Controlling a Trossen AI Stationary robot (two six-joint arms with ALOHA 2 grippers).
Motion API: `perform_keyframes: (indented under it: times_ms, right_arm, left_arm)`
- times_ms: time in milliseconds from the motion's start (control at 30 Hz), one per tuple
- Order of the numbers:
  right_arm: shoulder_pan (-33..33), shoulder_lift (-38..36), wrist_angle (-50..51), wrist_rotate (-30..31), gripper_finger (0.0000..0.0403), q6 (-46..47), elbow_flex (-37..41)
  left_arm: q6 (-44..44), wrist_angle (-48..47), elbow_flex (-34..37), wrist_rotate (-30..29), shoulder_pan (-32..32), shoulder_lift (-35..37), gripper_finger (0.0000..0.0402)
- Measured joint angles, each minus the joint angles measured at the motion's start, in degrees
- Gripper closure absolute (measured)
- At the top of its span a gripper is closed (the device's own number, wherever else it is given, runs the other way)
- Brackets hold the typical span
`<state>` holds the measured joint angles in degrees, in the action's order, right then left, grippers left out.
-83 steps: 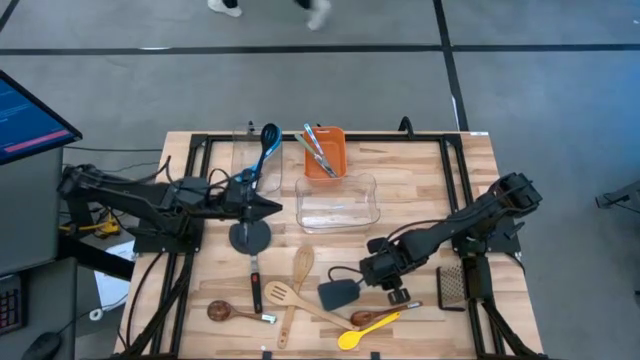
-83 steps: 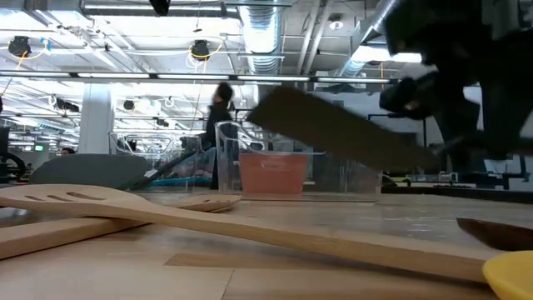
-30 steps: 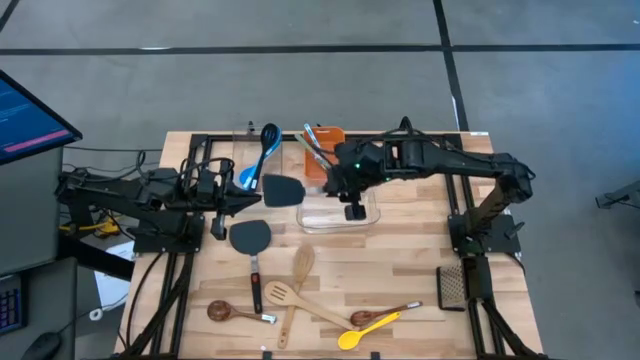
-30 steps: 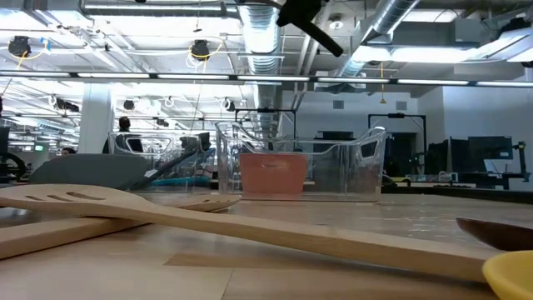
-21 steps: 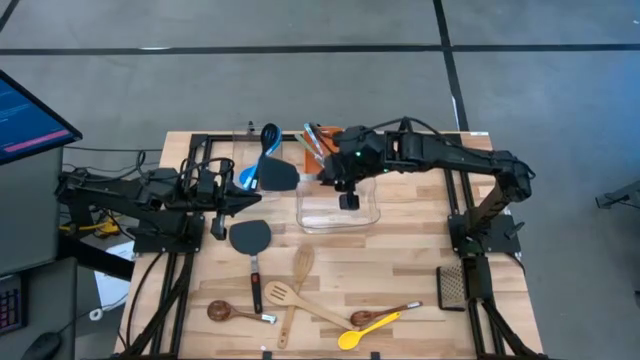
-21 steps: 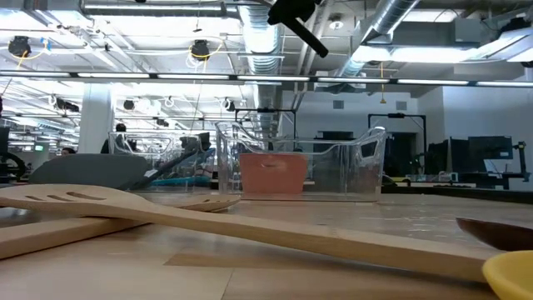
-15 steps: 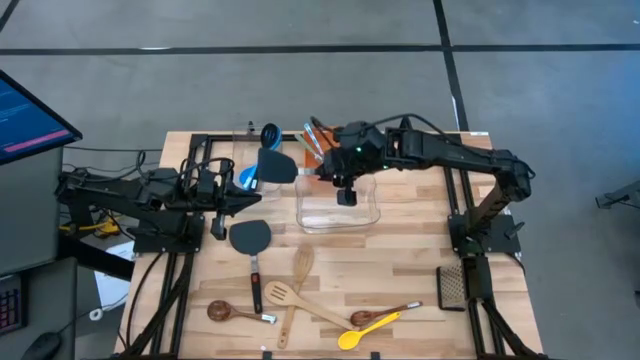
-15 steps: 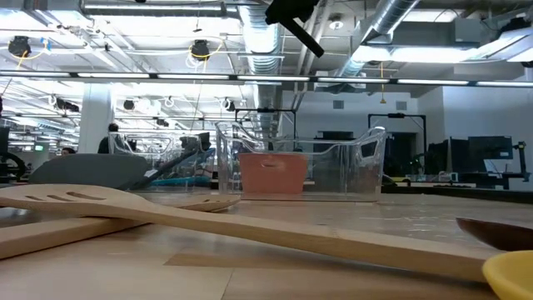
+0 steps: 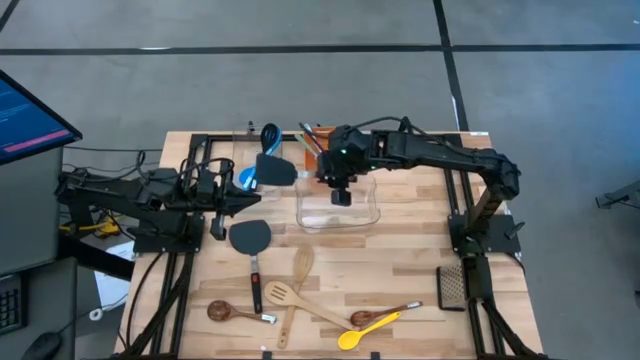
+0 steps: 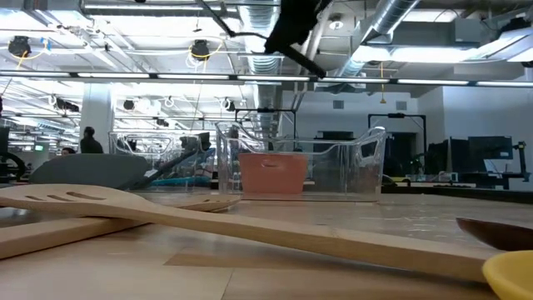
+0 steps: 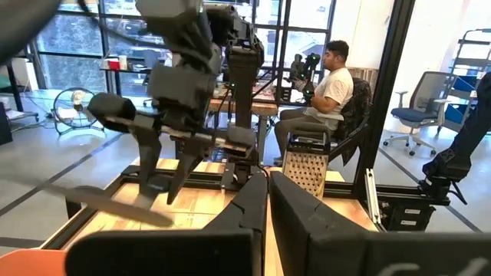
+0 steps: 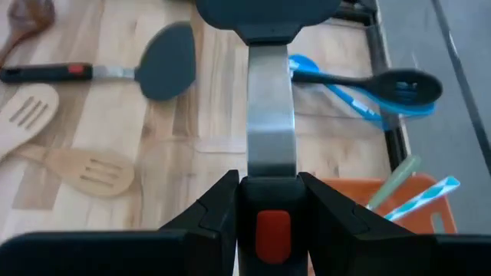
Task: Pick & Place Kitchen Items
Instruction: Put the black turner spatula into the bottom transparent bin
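Carrying a black turner [image 9: 277,169] pinched by its handle, the right gripper [image 9: 322,172] hovers beside the orange bin [image 9: 318,135]; left gripper [image 9: 262,194] pressed together. A loose pinch could let the turner pivot and drop.

A clear plastic tub [image 9: 338,208] stands on the wooden table [image 9: 420,250], just in front of an orange bin [image 9: 322,160]. A metal grater [image 9: 452,285] lies near the table's right edge. A monitor [image 9: 30,115] sits off to the left. Beyond the table, a seated person [image 11: 330,88] shows.
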<state>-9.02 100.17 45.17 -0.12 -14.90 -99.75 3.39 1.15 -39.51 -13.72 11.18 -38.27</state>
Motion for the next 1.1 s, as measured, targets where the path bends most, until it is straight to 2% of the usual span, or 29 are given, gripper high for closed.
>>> perform_keyframes:
  times_ms: [67,167,433,733,1100]
  right_arm:
    - [-0.2,1.3,-2.0,0.0,0.0299,-0.1,-0.3]
    - [-0.9,1.6,0.8,-0.1,0.0299,-0.1,0.0]
    - [-1.7,1.8,6.8,-6.0,0.0299,0.4,-0.1]
    - [-1.6,1.8,9.3,-6.1,0.0299,-0.9,-0.1]
    - [-2.7,-1.4,26.5,-6.3,0.0299,-2.4,-0.1]
  left_arm:
    - [0.0,-0.2,0.0,0.0,0.0,0.0,0.0399]
    - [0.1,-0.2,0.0,0.0,0.0,0.0,0.0399]
    - [0.4,-0.4,0.0,-0.1,0.0,0.0,0.0399]
    - [0.3,-2.8,0.0,-0.3,0.0,0.0,0.0399]
    - [0.5,-2.9,0.0,-0.3,0.0,0.0,0.0399]
